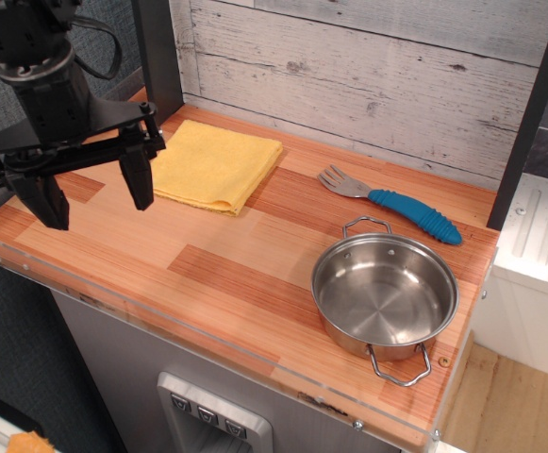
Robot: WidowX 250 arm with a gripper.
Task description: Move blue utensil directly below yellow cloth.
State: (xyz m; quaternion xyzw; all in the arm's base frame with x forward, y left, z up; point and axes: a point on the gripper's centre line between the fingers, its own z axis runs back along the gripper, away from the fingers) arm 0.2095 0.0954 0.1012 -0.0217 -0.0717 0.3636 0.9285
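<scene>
Front edge: the wooden counter (207,283) runs closest to the lens, its light and reddish planks bare along the near rim.
Gripper (92,193): black, at the far left, hanging above the counter's left end; its two fingers (138,179) point down and stand wide apart, with nothing between them.
Yellow cloth (215,163): folded flat, roughly square, just right of the gripper, toward the back of the counter; one finger overlaps its left edge in this view, though whether they touch cannot be told.
Blue utensil (391,204): a small fork lying flat, well right of the cloth, near the back wall; grey tines point left, ribbed blue handle points right.
Steel pot (384,291): empty, upright, with two wire handles, just in front of the fork, on the right part of the counter.
Back wall (368,75): whitewashed horizontal boards behind everything.
</scene>
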